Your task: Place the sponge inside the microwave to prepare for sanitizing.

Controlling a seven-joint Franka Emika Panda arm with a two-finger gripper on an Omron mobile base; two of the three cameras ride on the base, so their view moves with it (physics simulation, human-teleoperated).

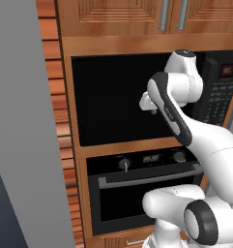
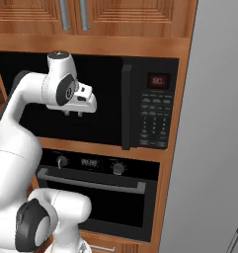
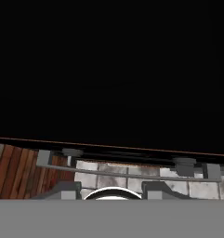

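Far left of the left base view, you've got a grey panel (image 1: pixel 21 126) running down the frame, then the wood surround. Centre frame, the microwave (image 1: pixel 113 99) sits with its dark glass door shut, and your gripper (image 1: pixel 150 109) hangs right in front of that glass, fingers pointing down; whether they're spread or closed, you cannot tell. Below it, the oven (image 1: pixel 137 186) shows its knobs and silver bar handle. To the right, in the right base view, the keypad (image 2: pixel 155 121) and red display (image 2: pixel 159 80) sit mid-right. The sponge isn't visible to you.
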